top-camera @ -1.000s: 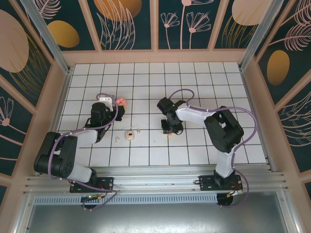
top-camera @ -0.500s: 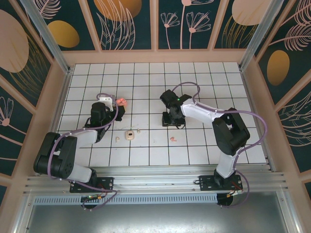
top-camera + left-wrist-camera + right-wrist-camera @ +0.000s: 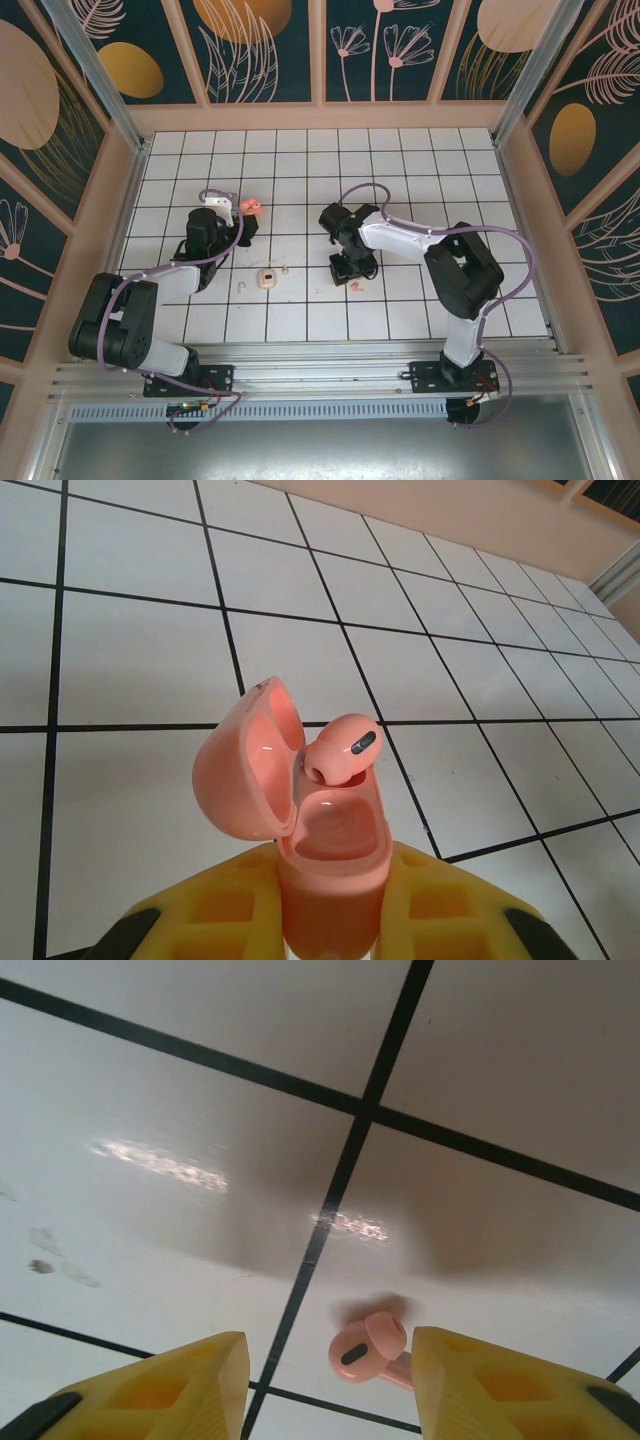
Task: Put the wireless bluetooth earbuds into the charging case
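Left gripper [image 3: 330, 920]: jaws clamp the charging case [image 3: 330, 830], lid open for loading. Right gripper [image 3: 330, 1380]: jaws parted astride the pink earbud [image 3: 365, 1345], 5 o'clock of table [image 3: 450, 180] centre.

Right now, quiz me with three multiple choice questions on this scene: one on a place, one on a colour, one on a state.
1. Where is the loose pink earbud? A gripped and lifted; B lying on the tiled table between the fingers of the right gripper; C on a wall panel.
2. What colour is the case in the left gripper? A cream; B blue; C coral pink.
3. How is its lid? A open; B shut; C missing.
Answers: 1 B, the right wrist view shows it on a tile. 2 C, pink against white tiles. 3 A, it hangs back, a seated earbud showing.
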### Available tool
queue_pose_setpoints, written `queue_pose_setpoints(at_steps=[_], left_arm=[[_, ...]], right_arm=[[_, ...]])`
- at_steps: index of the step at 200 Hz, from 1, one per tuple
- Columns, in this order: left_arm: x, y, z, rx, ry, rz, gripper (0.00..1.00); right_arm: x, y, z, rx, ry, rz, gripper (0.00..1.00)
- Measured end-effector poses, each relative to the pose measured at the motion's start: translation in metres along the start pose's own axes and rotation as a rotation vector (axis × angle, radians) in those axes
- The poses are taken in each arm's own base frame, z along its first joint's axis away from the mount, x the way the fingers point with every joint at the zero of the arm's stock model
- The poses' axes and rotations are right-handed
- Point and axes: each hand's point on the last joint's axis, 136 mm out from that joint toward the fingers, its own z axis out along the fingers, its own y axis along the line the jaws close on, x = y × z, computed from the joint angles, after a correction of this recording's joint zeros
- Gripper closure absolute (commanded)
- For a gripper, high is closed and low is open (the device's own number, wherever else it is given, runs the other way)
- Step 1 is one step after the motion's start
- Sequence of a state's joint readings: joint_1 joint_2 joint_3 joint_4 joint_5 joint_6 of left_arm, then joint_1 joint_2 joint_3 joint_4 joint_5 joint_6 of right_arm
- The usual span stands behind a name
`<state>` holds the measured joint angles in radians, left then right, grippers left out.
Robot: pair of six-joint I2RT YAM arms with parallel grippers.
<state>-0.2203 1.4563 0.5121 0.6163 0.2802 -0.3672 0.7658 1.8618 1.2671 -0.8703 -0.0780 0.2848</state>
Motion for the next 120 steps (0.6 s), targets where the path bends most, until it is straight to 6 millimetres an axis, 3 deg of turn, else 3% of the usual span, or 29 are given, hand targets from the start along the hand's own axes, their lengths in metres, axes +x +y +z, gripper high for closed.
queue_pose_setpoints(at_steps=[120], left_arm=[[-0.001, -0.002, 0.0, 0.008, -0.001, 0.001, 0.91]], right_arm=[[0.007, -0.005, 0.012, 0.025, 0.055, -0.047, 0.62]])
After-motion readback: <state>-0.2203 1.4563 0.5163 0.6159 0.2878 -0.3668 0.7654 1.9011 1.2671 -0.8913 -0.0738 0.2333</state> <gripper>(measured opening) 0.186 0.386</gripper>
